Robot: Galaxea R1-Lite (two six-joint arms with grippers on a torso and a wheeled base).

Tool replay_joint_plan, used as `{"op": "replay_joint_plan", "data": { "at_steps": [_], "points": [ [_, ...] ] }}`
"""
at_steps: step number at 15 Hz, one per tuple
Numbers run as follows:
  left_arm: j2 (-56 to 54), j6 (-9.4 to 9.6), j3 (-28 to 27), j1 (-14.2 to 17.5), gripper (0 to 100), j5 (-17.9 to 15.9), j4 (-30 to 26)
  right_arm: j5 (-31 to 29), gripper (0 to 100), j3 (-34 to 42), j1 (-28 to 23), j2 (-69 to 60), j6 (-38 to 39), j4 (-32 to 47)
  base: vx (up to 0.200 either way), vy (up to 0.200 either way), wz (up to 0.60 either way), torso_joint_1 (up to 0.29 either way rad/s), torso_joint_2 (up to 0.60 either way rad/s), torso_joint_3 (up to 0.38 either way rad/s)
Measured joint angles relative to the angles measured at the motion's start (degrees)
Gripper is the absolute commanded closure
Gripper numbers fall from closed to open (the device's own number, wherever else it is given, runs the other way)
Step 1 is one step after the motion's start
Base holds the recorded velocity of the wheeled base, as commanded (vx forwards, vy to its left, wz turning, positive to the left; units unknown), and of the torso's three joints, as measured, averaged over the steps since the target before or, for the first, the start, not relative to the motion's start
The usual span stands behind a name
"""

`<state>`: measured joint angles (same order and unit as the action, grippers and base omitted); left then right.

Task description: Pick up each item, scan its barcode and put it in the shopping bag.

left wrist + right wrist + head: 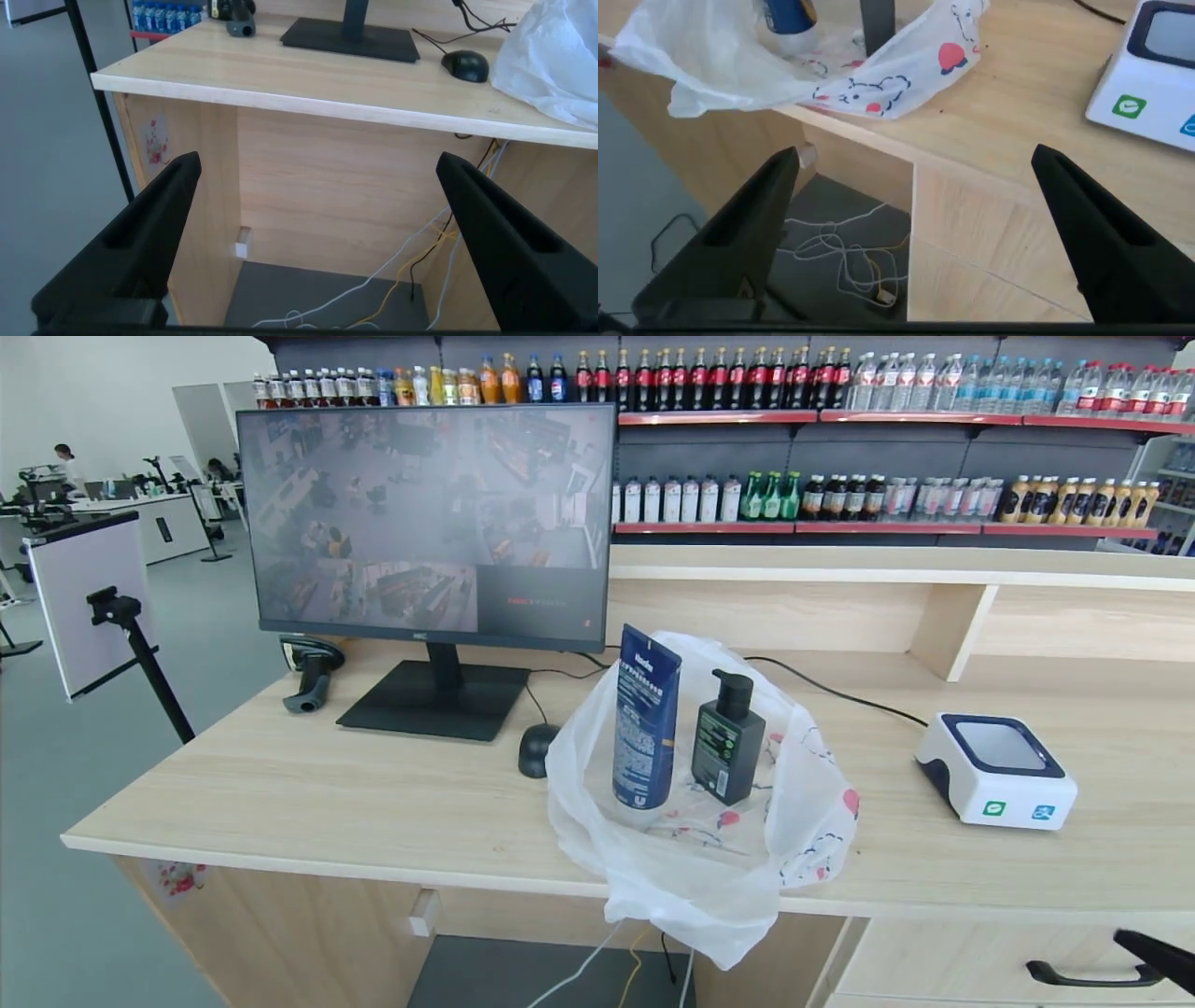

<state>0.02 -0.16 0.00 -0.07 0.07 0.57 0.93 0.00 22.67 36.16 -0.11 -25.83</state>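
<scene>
The blue tube (646, 719) and the dark pump bottle (727, 739) are seen standing upright, side by side, inside the translucent shopping bag (822, 821), which is spread on the tabletop (327, 793) with its front hanging over the edge. The white scanner (994, 770) is set apart on the bag's right. The left end effector (318, 252) and the right end effector (915, 252) are held below the tabletop edge, spread wide and empty.

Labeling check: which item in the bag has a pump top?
The dark bottle, nearer the white scanner; the taller blue tube beside it has no pump.
</scene>
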Motion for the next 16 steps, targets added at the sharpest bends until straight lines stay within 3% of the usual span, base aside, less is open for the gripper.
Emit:
{"op": "replay_joint_plan", "data": {
  "at_steps": [3,5,7,9,11,16],
  "points": [
    [0.00,0.00,0.00,-0.04,0,0.00,0.00,0.02,0,0.00,0.23,-19.91,-0.60,17.54,0.000,0.000,0.00,0.000,0.00,0.000],
    [0.00,0.06,0.00,0.02,0,0.00,-0.02,-0.20,0,0.00,-4.73,-26.62,-0.43,22.55,0.000,0.000,0.00,0.000,0.00,0.000],
    [0.00,0.06,0.00,0.02,0,0.00,-0.06,-0.41,0,-0.02,-13.56,-28.55,-0.24,24.60,0.000,0.000,0.00,0.000,0.00,0.000],
    [0.00,0.02,0.00,0.00,0,0.00,-0.04,-0.72,0,-0.02,-18.77,-30.73,-0.24,25.65,0.000,0.000,0.00,0.000,0.00,0.000],
    [0.00,0.06,0.00,0.00,0,0.00,-0.04,-0.88,0,-0.02,-21.49,-33.41,-0.21,25.86,0.000,0.000,0.00,0.000,0.00,0.000],
    [0.00,-0.05,0.00,0.02,0,0.00,-0.09,-0.93,0,0.00,-22.56,-36.13,-0.35,25.94,-0.200,0.000,0.00,0.009,0.01,0.002]
  ]
}}
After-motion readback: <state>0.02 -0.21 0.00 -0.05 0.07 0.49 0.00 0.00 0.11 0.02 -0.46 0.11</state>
